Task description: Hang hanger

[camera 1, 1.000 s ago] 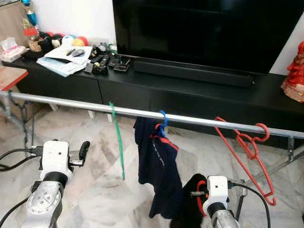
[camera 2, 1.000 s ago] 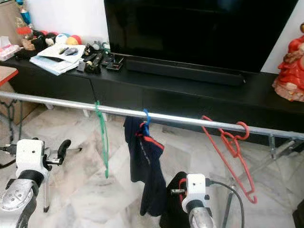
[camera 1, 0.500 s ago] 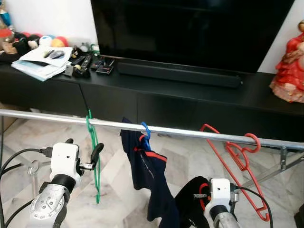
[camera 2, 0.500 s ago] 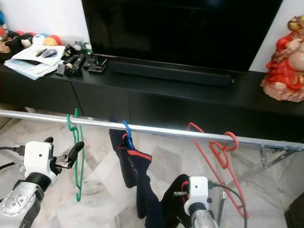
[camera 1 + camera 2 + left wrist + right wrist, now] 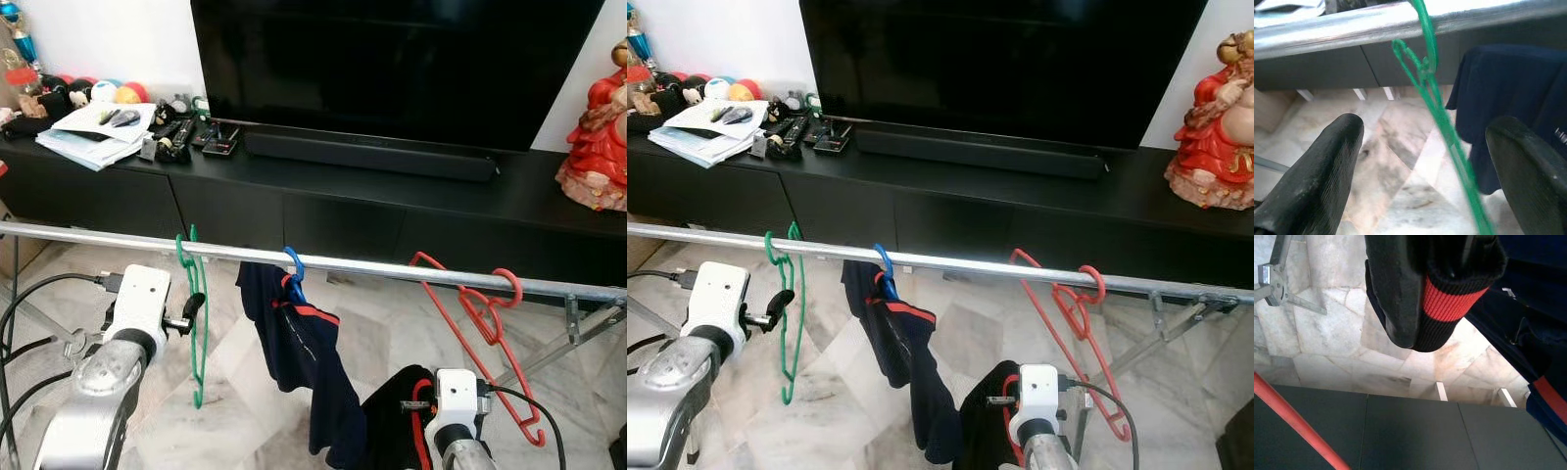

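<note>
A silver rail (image 5: pixel 392 266) runs across in front of me. On it hang a green hanger (image 5: pixel 196 323), a blue hanger (image 5: pixel 293 269) carrying a navy garment (image 5: pixel 309 352), and a red hanger (image 5: pixel 490 313) at the right. My left gripper (image 5: pixel 194 307) is open just below the rail, and in the left wrist view the green hanger's wire (image 5: pixel 1442 125) passes between its fingers (image 5: pixel 1327 166). Low at the right, my right gripper (image 5: pixel 416 416) is shut on a black garment with a red ribbed cuff (image 5: pixel 1449 301), held below the rail.
Behind the rail stands a long black TV cabinet (image 5: pixel 411 211) with a large TV (image 5: pixel 392 59) and a soundbar (image 5: pixel 367 157). Papers, remotes and toys (image 5: pixel 108 122) clutter its left end; a red figurine (image 5: pixel 598 147) stands at its right. The rack's metal brace (image 5: pixel 578 338) crosses the marble floor.
The camera has shifted. My left gripper has come up to the green hanger, whose wire now passes between its open fingers. The right gripper still holds the black garment low.
</note>
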{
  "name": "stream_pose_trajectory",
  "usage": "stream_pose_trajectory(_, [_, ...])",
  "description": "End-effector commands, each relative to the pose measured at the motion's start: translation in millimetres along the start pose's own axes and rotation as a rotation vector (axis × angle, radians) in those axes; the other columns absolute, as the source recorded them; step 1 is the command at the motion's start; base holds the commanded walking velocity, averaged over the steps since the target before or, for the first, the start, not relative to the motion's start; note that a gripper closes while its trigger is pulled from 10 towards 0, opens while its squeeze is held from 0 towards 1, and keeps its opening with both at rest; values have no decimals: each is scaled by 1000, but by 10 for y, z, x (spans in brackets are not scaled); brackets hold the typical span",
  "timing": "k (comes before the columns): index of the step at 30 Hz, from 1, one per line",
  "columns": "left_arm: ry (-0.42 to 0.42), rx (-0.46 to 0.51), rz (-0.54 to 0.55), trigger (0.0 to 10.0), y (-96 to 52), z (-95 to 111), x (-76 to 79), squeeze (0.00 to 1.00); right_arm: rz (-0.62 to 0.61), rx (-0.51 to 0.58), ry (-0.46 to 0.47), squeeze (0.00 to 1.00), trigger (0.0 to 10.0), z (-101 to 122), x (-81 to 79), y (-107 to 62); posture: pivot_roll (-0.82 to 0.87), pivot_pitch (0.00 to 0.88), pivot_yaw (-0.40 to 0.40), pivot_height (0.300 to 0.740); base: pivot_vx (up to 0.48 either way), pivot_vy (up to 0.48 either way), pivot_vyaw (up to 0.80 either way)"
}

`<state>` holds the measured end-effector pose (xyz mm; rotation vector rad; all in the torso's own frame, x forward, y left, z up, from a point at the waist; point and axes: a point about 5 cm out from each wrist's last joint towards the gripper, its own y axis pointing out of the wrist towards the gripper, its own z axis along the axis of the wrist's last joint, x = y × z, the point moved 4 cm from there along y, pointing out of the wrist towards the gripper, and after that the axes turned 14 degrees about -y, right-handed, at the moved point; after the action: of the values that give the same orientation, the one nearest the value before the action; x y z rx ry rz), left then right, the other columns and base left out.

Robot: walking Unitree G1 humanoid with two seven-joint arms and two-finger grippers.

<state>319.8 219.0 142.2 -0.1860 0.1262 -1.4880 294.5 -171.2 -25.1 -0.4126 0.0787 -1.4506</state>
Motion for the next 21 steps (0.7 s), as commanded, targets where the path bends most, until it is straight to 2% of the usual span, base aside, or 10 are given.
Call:
stream_pose_trajectory(1, [-32,-35,18,10000,26,-56,-32,0,1,2,-1,0,10000,8,-11,7,38,112,-3,740,0,0,0])
stream_pose_trajectory(3, [-65,-83,23,10000,93,-133,-2,0,1,0,1,0,10000,2,-16,6,36,115,-2,740,0,0,0])
stream_pose_trajectory(7, [-64,-111,50,10000,170,-180,23,0,0,0,5,0,10000,6,-24,10,32,113,0,740,0,0,0])
stream_pose_trajectory(10, [-76,-126,130,10000,237,-202,-42,0,2,2,6,0,10000,12,-38,12,29,113,1,740,0,0,0])
stream_pose_trajectory(14, [-70,-122,177,10000,274,-209,-89,0,1,4,8,0,10000,14,-36,11,26,117,-3,740,0,0,0])
stream_pose_trajectory(15, [-83,-119,172,784,279,-211,-80,0,0,4,6,0,10000,11,-33,8,24,116,-4,740,0,0,0])
stream_pose_trajectory(16, [-89,-118,165,0,280,-213,-69,0,0,3,6,0,10000,9,-31,7,25,117,-5,740,0,0,0])
stream_pose_trajectory(21, [-112,-101,103,0,290,-217,23,0,4,-1,4,0,10000,1,-37,5,26,118,-7,740,0,0,0])
